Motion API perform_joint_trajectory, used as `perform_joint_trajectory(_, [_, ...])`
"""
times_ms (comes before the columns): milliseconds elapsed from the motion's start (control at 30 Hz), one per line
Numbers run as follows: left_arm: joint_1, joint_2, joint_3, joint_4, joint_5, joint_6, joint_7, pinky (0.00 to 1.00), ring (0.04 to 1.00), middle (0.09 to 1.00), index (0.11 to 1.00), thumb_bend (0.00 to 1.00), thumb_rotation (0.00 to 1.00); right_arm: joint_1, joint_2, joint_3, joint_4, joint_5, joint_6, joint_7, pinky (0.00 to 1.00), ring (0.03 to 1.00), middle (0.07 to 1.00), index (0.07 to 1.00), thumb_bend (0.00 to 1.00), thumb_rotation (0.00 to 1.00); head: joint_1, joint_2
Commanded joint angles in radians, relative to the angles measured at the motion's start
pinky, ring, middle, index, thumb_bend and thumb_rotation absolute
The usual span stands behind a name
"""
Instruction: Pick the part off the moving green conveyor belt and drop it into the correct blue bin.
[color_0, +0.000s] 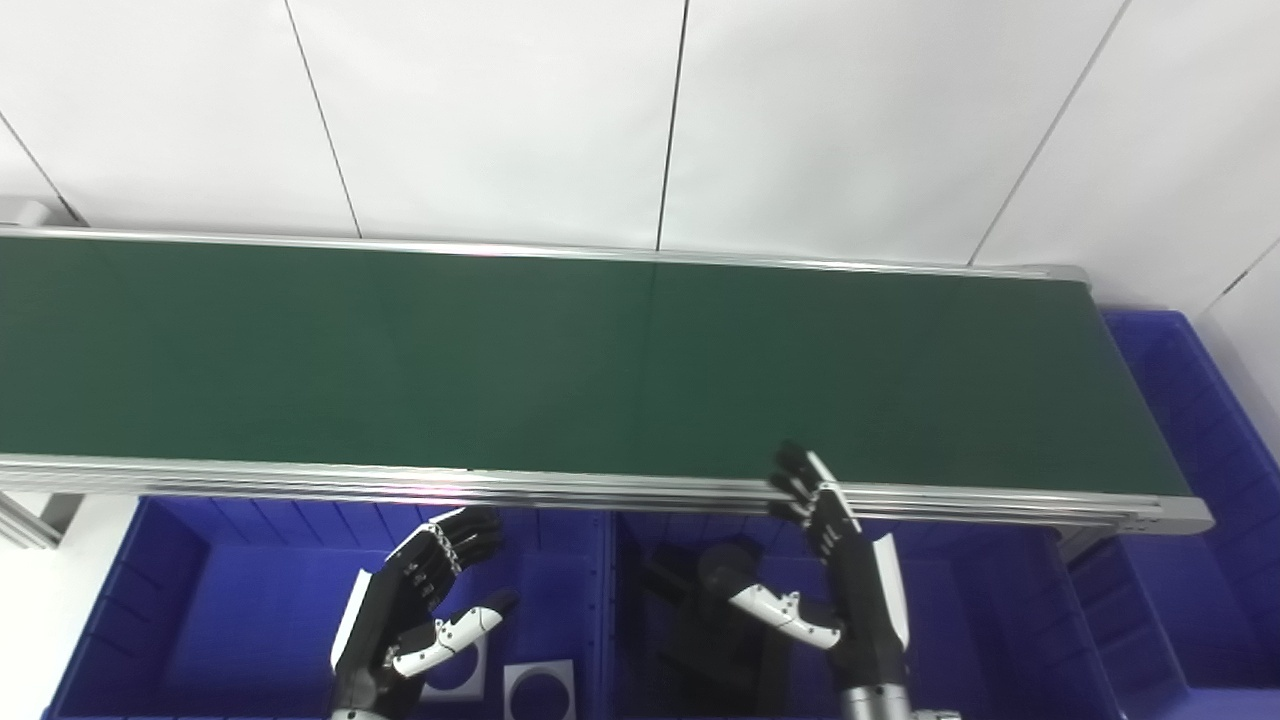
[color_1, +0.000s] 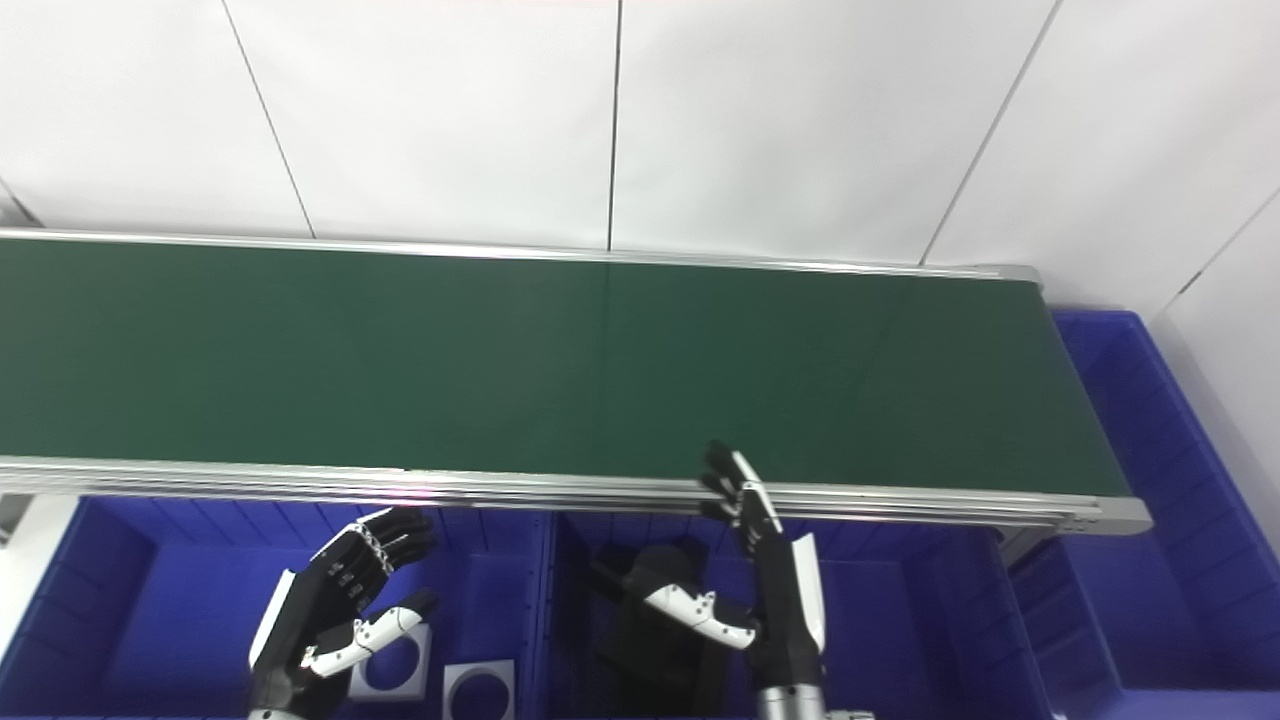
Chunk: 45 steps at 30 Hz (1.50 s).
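The right hand (color_0: 840, 570) hovers empty with fingers apart, its fingertips (color_0: 800, 480) at the near rail of the green conveyor belt (color_0: 560, 350); the left hand (color_0: 415, 600) waits, spread and empty, over the left blue bin (color_0: 180, 600), where grey parts (color_0: 540, 690) lie. No part shows on the belt, and dark parts sit in the middle bin (color_0: 1000, 620). A late or mistimed reach could miss an arriving part, letting it ride on toward the end bin (color_0: 1190, 400).

Dark green conveyor belt (color_0: 560, 355), blue bins (color_0: 230, 590), black-and-white hands (color_0: 415, 620).
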Motion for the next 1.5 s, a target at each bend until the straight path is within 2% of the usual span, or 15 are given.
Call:
perform_joint_trajectory(0, [-0.015, 0.005, -0.001, -0.015, -0.006, -0.033, -0.011, 0.75, 0.704, 0.726, 0.706, 0.59, 0.00, 0.000, -0.016, 0.016, -0.032, 0.017, -0.057, 0.008, 0.69, 0.785, 0.825, 0.858, 0.72, 0.23, 0.000, 0.000])
perform_joint_trajectory(67, [-0.016, 0.005, -0.001, -0.009, -0.006, -0.039, -0.013, 0.75, 0.709, 0.729, 0.708, 0.58, 0.00, 0.002, -0.026, 0.028, -0.028, 0.019, -0.057, 0.014, 0.67, 0.772, 0.814, 0.845, 0.71, 0.19, 0.000, 0.000])
perform_joint_trajectory(233, [-0.022, 0.004, -0.002, 0.011, -0.002, -0.053, -0.013, 0.76, 0.714, 0.734, 0.710, 0.58, 0.00, 0.003, -0.041, 0.036, 0.002, 0.006, -0.057, 0.030, 0.67, 0.782, 0.822, 0.840, 0.71, 0.20, 0.007, -0.013])
perform_joint_trajectory(367, [-0.021, 0.002, -0.001, 0.013, 0.002, -0.052, -0.006, 0.76, 0.717, 0.735, 0.707, 0.59, 0.00, -0.003, -0.051, 0.037, 0.028, 0.000, -0.057, 0.044, 0.67, 0.770, 0.824, 0.824, 0.69, 0.13, 0.010, -0.014])
perform_joint_trajectory(567, [-0.021, 0.003, -0.003, 0.015, -0.003, -0.055, -0.012, 0.77, 0.712, 0.736, 0.712, 0.59, 0.00, -0.008, -0.064, 0.031, 0.066, -0.024, -0.056, 0.060, 0.65, 0.755, 0.820, 0.811, 0.69, 0.10, 0.013, -0.011])
perform_joint_trajectory(967, [-0.028, 0.008, 0.001, 0.009, -0.006, -0.053, -0.011, 0.82, 0.742, 0.743, 0.712, 0.58, 0.00, 0.000, -0.054, 0.005, 0.098, -0.047, -0.056, 0.044, 0.69, 0.785, 0.827, 0.824, 0.68, 0.13, 0.043, -0.008])
perform_joint_trajectory(1233, [-0.028, 0.013, 0.004, -0.001, -0.004, -0.048, -0.008, 0.86, 0.788, 0.764, 0.714, 0.57, 0.00, -0.002, -0.040, -0.001, 0.107, -0.042, -0.057, 0.018, 0.71, 0.802, 0.836, 0.824, 0.68, 0.12, 0.039, -0.009])
perform_joint_trajectory(1333, [-0.029, 0.015, 0.001, -0.001, -0.007, -0.050, -0.012, 0.86, 0.796, 0.766, 0.714, 0.59, 0.00, -0.002, -0.037, 0.000, 0.103, -0.033, -0.057, 0.017, 0.70, 0.800, 0.839, 0.823, 0.67, 0.09, 0.042, -0.008])
perform_joint_trajectory(1467, [-0.033, 0.016, -0.001, 0.002, -0.011, -0.054, -0.015, 0.87, 0.803, 0.769, 0.717, 0.60, 0.00, -0.003, -0.034, -0.004, 0.100, -0.027, -0.057, 0.021, 0.70, 0.801, 0.840, 0.822, 0.67, 0.09, 0.038, -0.010])
